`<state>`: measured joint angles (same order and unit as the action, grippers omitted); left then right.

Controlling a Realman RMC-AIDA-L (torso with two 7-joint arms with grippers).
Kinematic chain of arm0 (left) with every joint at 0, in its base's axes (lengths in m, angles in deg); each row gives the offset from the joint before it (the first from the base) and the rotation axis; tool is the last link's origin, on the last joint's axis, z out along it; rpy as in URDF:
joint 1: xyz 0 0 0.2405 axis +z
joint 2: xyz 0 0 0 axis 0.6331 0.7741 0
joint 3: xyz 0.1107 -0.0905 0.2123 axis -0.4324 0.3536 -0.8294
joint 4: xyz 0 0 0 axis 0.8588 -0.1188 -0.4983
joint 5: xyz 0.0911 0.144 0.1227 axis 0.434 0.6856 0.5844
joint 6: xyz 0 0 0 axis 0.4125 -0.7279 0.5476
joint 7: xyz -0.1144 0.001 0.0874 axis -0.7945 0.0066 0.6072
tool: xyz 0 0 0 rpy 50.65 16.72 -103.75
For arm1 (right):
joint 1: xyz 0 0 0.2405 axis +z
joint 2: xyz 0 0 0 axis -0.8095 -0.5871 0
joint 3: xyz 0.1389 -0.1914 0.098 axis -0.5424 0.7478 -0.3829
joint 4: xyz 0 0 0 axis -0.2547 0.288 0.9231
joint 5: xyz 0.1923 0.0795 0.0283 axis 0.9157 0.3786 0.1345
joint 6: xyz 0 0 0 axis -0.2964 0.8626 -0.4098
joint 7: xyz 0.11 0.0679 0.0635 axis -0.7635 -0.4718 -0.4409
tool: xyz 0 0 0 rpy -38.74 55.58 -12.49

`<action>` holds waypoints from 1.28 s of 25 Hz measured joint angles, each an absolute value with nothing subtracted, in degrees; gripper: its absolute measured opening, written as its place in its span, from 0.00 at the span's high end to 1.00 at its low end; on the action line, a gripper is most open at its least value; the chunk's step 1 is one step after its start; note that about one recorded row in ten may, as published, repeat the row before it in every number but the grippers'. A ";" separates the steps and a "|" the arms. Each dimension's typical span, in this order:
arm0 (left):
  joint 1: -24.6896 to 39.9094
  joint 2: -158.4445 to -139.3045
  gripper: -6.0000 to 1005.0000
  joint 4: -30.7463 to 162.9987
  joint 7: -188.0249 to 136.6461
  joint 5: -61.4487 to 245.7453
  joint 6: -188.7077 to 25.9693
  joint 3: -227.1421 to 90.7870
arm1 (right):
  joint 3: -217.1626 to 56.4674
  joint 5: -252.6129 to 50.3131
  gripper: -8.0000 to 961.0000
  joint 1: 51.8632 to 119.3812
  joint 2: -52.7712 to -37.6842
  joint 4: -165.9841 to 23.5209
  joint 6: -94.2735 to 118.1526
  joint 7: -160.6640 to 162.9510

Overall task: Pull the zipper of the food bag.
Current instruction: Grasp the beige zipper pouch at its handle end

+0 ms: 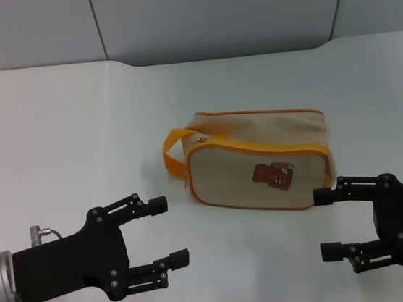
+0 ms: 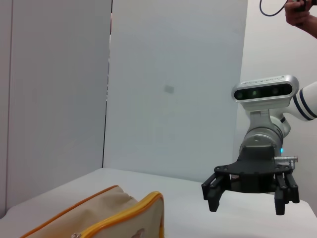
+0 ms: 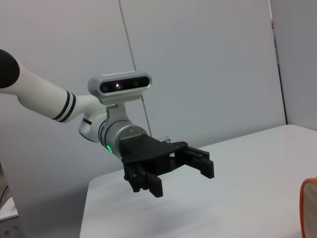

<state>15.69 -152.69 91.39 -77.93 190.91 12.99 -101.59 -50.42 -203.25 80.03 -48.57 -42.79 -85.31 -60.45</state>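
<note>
Sitting on the smooth white table point(image 1: 53, 124) is the food bag point(image 1: 257, 161), a boxy beige fabric pouch with orange piping, its long axis running left to right across the head view. Its bear-printed side is facing the robot, and its orange loop handle point(image 1: 173, 153) is pointing toward the robot's left. The zipper point(image 1: 258, 139) is running along the top edge; whether anything is lying inside cannot be told. The left gripper point(image 1: 160, 232) and right gripper point(image 1: 328, 224), both black and angular, are hovering released, fingers spread, near the bag's front corners without touching it.
</note>
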 joint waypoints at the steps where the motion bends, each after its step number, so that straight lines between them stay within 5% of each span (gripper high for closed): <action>1: 15.69 -152.69 0.19 91.39 -77.93 190.91 12.99 -101.59 | -50.42 -203.25 0.13 80.03 -48.57 -42.79 -85.31 -60.45; 21: 13.40 -153.14 0.19 87.29 -75.34 188.54 2.27 -101.45 | -50.53 -203.16 0.15 79.88 -48.96 -42.55 -85.45 -59.77; 32: 4.88 -153.23 0.20 64.22 -58.16 175.27 -16.77 -101.18 | -50.63 -203.07 0.16 79.85 -49.23 -42.52 -85.22 -59.02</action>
